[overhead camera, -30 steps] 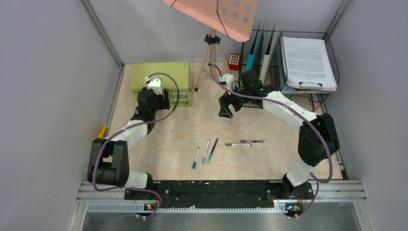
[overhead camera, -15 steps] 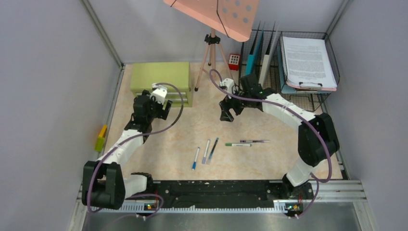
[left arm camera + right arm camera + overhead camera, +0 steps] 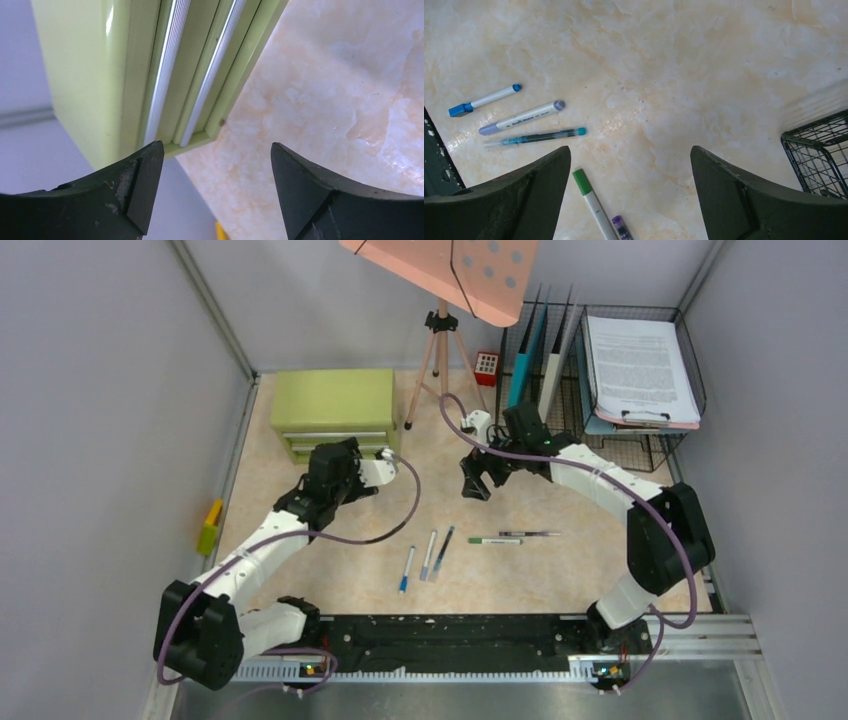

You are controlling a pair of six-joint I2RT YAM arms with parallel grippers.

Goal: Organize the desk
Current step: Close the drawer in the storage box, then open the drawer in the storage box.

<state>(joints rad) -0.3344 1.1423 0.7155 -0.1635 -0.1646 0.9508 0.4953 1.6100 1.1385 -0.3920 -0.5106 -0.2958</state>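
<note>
While both arms reach over it, the surface point(image 3: 590, 575) lies flat between the grey walls, bounded on the near side by the black-and-silver rail point(image 3: 460, 632).

1. Left hand point(image 3: 215, 155): jaws spread wide, nothing between them. It faces the near left corner of the green drawer cabinet point(image 3: 335, 400), which stands at the far left of the surface.
2. Right hand point(image 3: 629, 155): jaws spread wide, empty, positioned above bare surface right of centre.
3. Loose items: a blue-capped pen point(image 3: 407, 568), a white pen point(image 3: 429, 555) and a teal pen point(image 3: 443, 552) lie close together near centre. A green-capped marker point(image 3: 496, 540) and a purple pen point(image 3: 528, 533) lie just to their right.
4. A wire tray point(image 3: 690, 350) holding papers occupies the far right corner.
</note>
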